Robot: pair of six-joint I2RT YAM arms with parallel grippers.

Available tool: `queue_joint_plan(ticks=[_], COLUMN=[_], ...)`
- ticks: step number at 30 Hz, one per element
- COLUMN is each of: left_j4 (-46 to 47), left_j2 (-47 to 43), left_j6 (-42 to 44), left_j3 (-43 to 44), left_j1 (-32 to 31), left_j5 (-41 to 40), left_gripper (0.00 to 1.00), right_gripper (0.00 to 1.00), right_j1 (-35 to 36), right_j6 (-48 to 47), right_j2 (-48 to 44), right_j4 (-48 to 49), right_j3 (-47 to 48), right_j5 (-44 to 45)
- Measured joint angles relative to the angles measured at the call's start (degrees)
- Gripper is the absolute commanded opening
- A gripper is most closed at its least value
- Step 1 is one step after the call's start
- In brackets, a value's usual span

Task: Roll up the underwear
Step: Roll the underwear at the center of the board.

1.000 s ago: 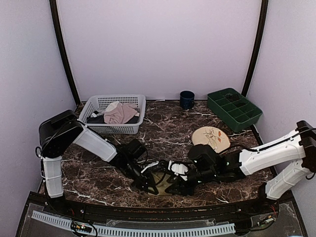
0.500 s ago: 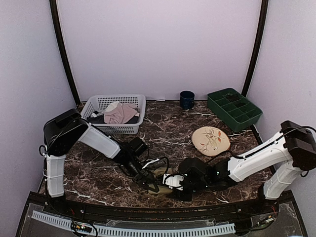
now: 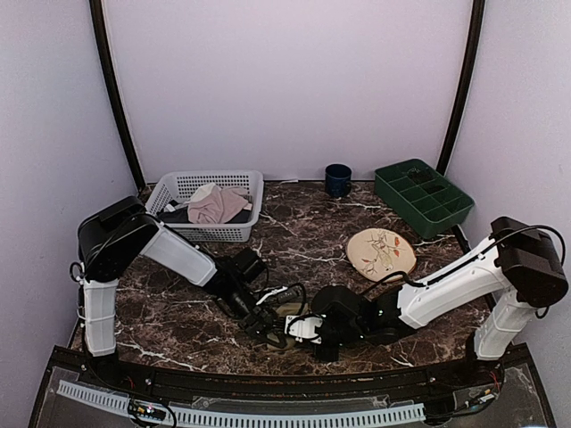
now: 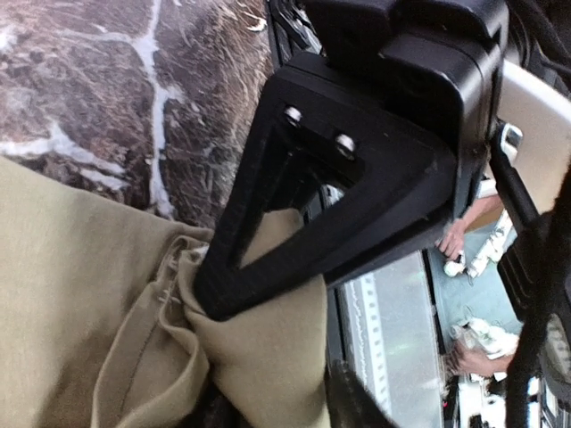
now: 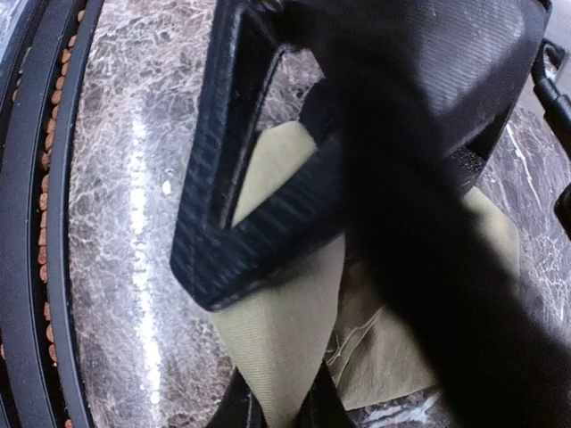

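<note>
Barely shifted since a second ago, with the right gripper (image 3: 302, 328) still close beside the left gripper (image 3: 266, 323) and the underwear (image 3: 287, 311) bunched between them. Pinches an olive fold with the right jaws fully closed; cannot tell whether the left jaws, one finger (image 4: 268, 232) pressed into the cloth, grip or stand slack. Lies crumpled on the marble table (image 3: 303, 236) near its front edge, well apart from the round plate (image 3: 381, 251) and the basket (image 3: 205, 234).
</note>
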Motion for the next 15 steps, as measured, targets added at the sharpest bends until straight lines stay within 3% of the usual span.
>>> queue_joint_plan(ticks=[7,12,15], left_j4=[3.2,3.3,4.9], left_j2=[-10.1,-25.5,-36.9], left_j6=[-1.8,-2.7,-2.8], left_j3=[-10.1,-18.3,-21.5], left_j1=[3.4,11.1,11.2], left_j5=[-7.0,-16.7,-22.8], left_gripper=[0.49,0.53,0.54], right_gripper=[0.0,0.0,0.0], right_j1=[-0.6,-3.3,-5.5], right_j6=[2.6,6.0,8.0], right_j2=[-0.1,1.1,2.3], right_j4=[-0.4,-2.6,-4.0], right_j3=[0.1,2.0,3.5], right_j5=[-5.9,-13.8,-18.7])
